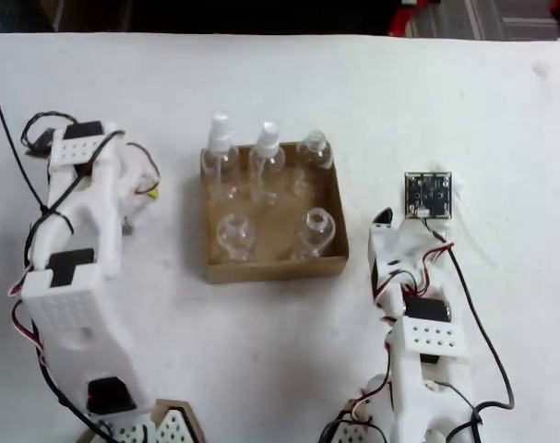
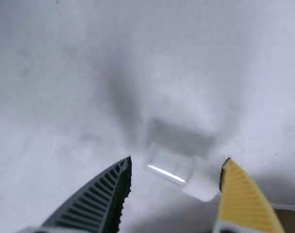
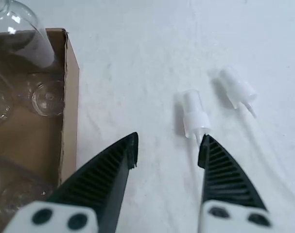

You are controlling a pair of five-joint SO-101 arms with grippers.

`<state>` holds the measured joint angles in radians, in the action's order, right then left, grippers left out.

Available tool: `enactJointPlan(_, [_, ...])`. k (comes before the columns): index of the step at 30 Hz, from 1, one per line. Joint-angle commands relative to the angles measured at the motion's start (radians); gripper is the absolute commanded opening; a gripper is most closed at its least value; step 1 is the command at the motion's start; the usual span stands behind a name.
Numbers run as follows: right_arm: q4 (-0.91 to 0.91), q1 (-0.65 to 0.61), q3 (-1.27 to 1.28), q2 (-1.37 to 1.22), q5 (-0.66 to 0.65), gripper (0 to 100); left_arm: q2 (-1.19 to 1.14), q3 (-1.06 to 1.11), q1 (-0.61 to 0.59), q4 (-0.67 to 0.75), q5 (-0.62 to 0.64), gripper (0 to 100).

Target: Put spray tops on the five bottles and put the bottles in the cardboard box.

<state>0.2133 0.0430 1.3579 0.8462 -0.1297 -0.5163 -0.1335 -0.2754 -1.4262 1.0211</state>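
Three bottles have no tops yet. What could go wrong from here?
The nearer spray top lies on its side right by one finger of the open right gripper; closing might nudge it away instead of catching it. The uncapped bottles stand close together in the cardboard box, so pressing a top on could tip a neighbour.

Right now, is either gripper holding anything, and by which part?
Nothing held. Left gripper open, a clear plastic piece lying between its jaws; right gripper open, short of two spray tops.
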Motion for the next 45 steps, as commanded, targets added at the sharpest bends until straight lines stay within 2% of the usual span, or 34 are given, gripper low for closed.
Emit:
enactJointPlan(1, [-0.016,-0.008,-0.012,0.007,-0.012,18.3,0.022,-0.15,0.021,-0.15,0.011,28])
enactJointPlan(4, [-0.018,-0.008,-0.012,0.007,-0.012,18.3,0.012,-0.244,0.028,-0.278,0.011,29])
enactJointPlan(6, [-0.019,-0.008,-0.012,0.007,-0.012,18.3,0.012,-0.255,0.05,-0.304,0.011,29])
enactJointPlan(15, [-0.016,-0.008,-0.012,0.007,-0.012,18.3,-0.081,-0.236,0.035,-0.146,0.012,28])
enactJointPlan(17, [-0.016,-0.008,-0.014,0.008,-0.012,18.3,-0.09,-0.245,0.022,-0.132,0.044,29])
enactJointPlan(20, [-0.016,-0.008,-0.014,0.008,-0.012,18.3,-0.094,-0.262,0.021,-0.135,0.084,29])
enactJointPlan(28, [-0.016,-0.008,-0.014,0.008,-0.012,18.3,-0.102,-0.258,0.027,-0.124,0.089,28])
enactJointPlan(34, [-0.016,-0.008,-0.014,0.008,-0.012,18.3,-0.217,-0.288,0.041,-0.097,0.087,28])
enactJointPlan(39, [-0.016,-0.008,-0.014,0.008,-0.012,18.3,-0.292,-0.396,0.041,-0.186,0.084,28])
enactJointPlan(42, [-0.016,-0.008,-0.014,0.008,-0.012,18.3,-0.326,-0.46,0.024,-0.242,0.083,22])
enactJointPlan(45, [-0.016,-0.008,-0.014,0.008,-0.012,18.3,-0.361,-0.525,-0.015,-0.273,0.083,8])
